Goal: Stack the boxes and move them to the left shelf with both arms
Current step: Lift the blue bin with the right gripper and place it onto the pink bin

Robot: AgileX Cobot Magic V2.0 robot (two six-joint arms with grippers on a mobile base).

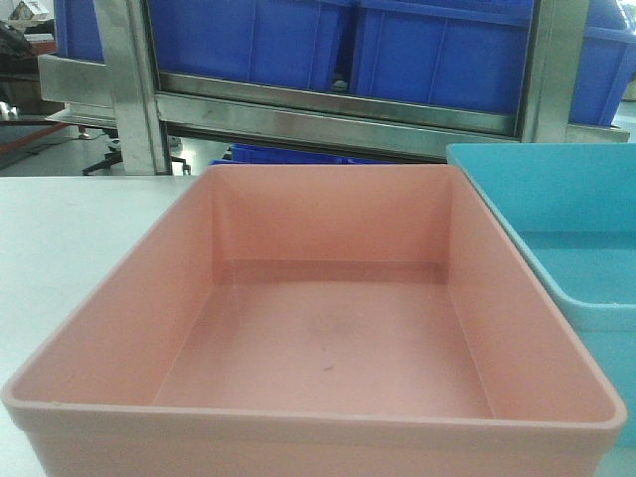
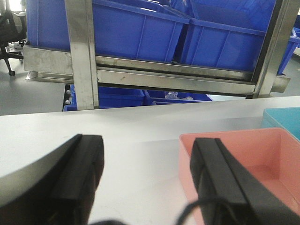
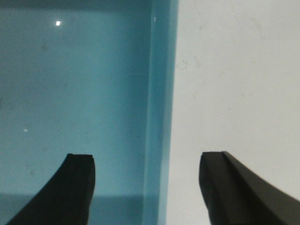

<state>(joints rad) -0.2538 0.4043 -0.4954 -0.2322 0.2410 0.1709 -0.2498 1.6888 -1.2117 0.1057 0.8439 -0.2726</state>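
- Nearest you in the front view is the salmon pink open-topped rectangular plastic bin (image 1: 119,318). It fills the lower and middle frame and sits upright on the white tabletop (image 1: 60,229). You can see its bare floor.
- The light sky-blue plastic bin (image 1: 556,199) of the same shape stands just beside it at the right edge of the frame. Their rims run close together, but you cannot tell whether they touch.
- In the left wrist view, the black left gripper (image 2: 147,145) stands with its jaws spread wide and nothing between them but tabletop and the pink bin's left wall.
- Its left finger (image 2: 79,173) lies over the table at lower left. Its right finger (image 2: 220,173) overlaps the pink bin's left wall at lower centre. Contact with the rim cannot be judged.
- In the right wrist view, the black right gripper (image 3: 147,159) is also spread apart and straddles one side wall of the blue bin. One finger (image 3: 75,187) is over the bin's floor and the other (image 3: 229,187) is over the table. You cannot tell whether either touches the wall.
- Behind the table, across the top of the frame, stands the steel-framed rack (image 1: 129,79) with its flat front bar (image 1: 338,124).
- Deep-blue plastic bins (image 1: 437,50) sit on that level, well apart from the two bins on the table.
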